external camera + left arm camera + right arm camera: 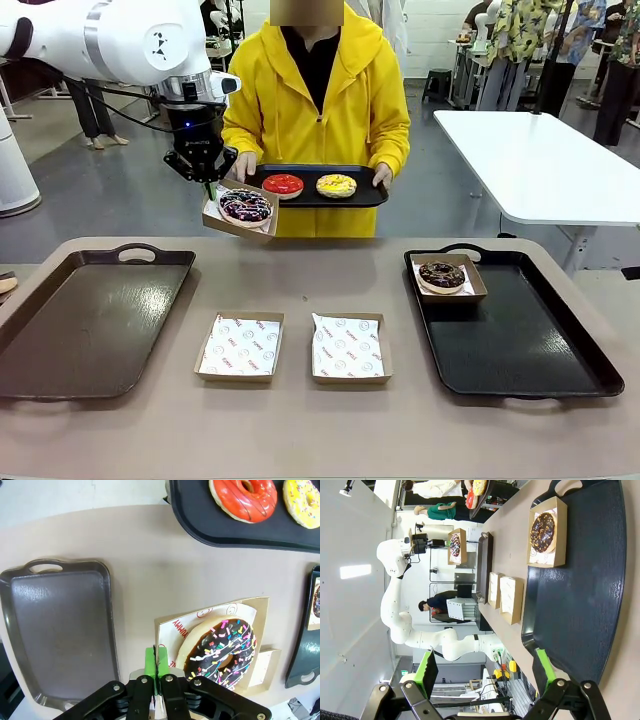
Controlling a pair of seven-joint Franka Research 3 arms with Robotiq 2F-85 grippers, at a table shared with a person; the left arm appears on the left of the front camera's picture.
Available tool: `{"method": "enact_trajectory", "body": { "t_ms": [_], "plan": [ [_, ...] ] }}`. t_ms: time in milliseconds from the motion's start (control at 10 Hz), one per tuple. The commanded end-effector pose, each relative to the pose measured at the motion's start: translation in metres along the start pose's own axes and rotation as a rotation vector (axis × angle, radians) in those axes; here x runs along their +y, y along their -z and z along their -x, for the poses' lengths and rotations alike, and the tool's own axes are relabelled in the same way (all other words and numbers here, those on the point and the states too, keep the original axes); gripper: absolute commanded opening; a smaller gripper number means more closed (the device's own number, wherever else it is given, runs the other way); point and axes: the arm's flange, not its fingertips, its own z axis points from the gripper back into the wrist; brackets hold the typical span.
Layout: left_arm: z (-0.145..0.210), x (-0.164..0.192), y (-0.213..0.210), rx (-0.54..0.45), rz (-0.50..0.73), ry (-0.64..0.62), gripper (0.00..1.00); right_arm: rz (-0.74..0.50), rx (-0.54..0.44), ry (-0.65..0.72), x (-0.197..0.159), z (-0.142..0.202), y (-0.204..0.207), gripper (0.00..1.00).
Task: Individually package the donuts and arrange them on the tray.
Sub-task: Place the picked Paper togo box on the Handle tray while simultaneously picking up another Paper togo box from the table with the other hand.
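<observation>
Red donut (283,184), yellow donut (336,185) on person's tray (370,197); purple donut (245,206) in box (232,227), airborne; chocolate donut (441,274) boxed, right tray (520,340).

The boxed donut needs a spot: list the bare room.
Free: the whole dark brown tray at left; the black tray nearer than its boxed chocolate donut. Crowded: between trays, two empty paper-lined cardboard boxes.

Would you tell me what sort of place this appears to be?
Likely a robotics lab: a white robot arm faces a person across the table, with a bare grey floor and a white table behind.
</observation>
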Motion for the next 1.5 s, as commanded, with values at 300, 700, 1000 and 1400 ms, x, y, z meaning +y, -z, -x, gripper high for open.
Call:
{"method": "enact_trajectory", "body": {
  "t_ms": [300, 700, 1000, 1400],
  "plan": [
    [0.004, 0.003, -0.001, -0.009, 0.009, 0.008, 0.00, 0.001, 0.000, 0.006, 0.001, 0.000, -0.001, 1.00],
    [0.037, 0.044, -0.042, 0.003, 0.036, 0.155, 0.01, 0.197, 0.134, -0.054, 0.101, 0.000, 0.071, 1.00],
    [0.051, 0.114, -0.051, 0.024, 0.044, 0.117, 0.01, 0.503, 0.267, -0.010, 0.166, -0.003, 0.179, 1.00],
    [0.069, 0.188, -0.020, 0.038, 0.067, 0.045, 0.01, 0.741, 0.260, -0.033, 0.156, 0.002, 0.318, 1.00]
  ]
}}
